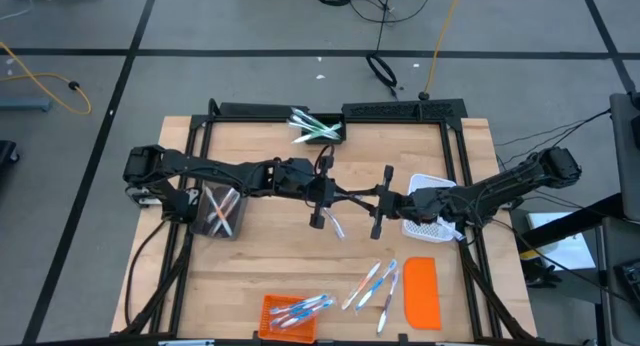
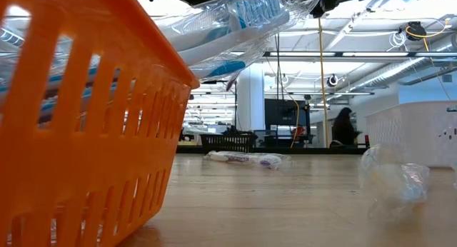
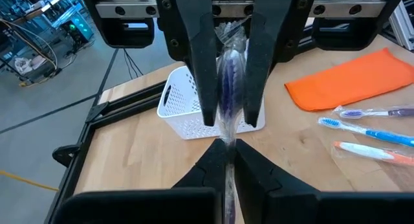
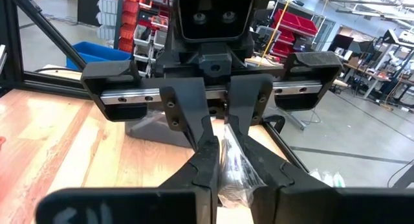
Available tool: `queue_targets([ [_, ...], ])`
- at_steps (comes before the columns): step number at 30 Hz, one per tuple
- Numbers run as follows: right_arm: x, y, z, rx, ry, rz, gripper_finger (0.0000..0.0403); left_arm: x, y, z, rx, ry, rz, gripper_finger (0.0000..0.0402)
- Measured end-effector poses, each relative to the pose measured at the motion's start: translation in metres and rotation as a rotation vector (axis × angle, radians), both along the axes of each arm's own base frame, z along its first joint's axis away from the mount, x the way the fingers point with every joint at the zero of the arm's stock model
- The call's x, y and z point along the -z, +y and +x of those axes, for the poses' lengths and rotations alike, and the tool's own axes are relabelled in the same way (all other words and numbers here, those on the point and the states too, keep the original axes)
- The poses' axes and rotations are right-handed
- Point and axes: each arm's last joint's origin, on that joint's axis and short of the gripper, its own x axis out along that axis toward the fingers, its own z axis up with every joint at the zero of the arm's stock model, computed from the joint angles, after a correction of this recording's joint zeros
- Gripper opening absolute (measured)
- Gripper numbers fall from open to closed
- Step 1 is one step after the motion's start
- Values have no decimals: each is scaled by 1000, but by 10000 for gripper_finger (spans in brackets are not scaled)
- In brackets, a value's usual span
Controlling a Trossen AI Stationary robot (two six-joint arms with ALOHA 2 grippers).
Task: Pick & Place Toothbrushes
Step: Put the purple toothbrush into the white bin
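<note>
A purple toothbrush in a clear wrapper (image 3: 229,88) is held above the table's middle between my two grippers, which face each other fingertip to fingertip. My left gripper (image 3: 228,151) (image 1: 335,197) reaches in from the left and is shut on one end. My right gripper (image 4: 226,160) (image 1: 365,199) comes from the right and is shut on the other end. Several loose toothbrushes (image 1: 375,284) lie flat near the near edge. Another toothbrush (image 2: 243,159) lies on the table under the grippers. My left gripper pinches the wrapped toothbrush's near end (image 3: 228,138) between its two fingers, coming level from the table's left, fingers along the brush. The brush is lifted clear. My right gripper pinches the wrapper's other end (image 4: 228,153) between its two fingers, level from the table's right, also along it.
An orange basket (image 1: 290,314) with toothbrushes stands at the near edge, a folded orange cloth (image 1: 422,291) to its right. A white mesh basket (image 1: 432,184) sits under the right arm. A bin with toothbrushes (image 1: 220,211) is under the left arm, a black bin (image 1: 318,126) at the far edge.
</note>
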Motion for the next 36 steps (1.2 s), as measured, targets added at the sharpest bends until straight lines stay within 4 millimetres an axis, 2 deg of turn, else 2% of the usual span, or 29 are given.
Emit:
queue_targets([
  [10,4,-3,-4,81,60,-16,38,-1,1,0,-47,-5,1,77],
  [15,1,-6,-14,94,97,17,38,1,3,0,-72,8,9,85],
  [21,-4,-11,-39,206,156,54,38,3,3,-1,-76,33,11,85],
  [26,-12,-15,-62,218,165,111,38,4,3,-2,-76,50,12,85],
  [36,-20,-34,-119,323,178,221,38,5,3,-2,-77,58,10,85],
])
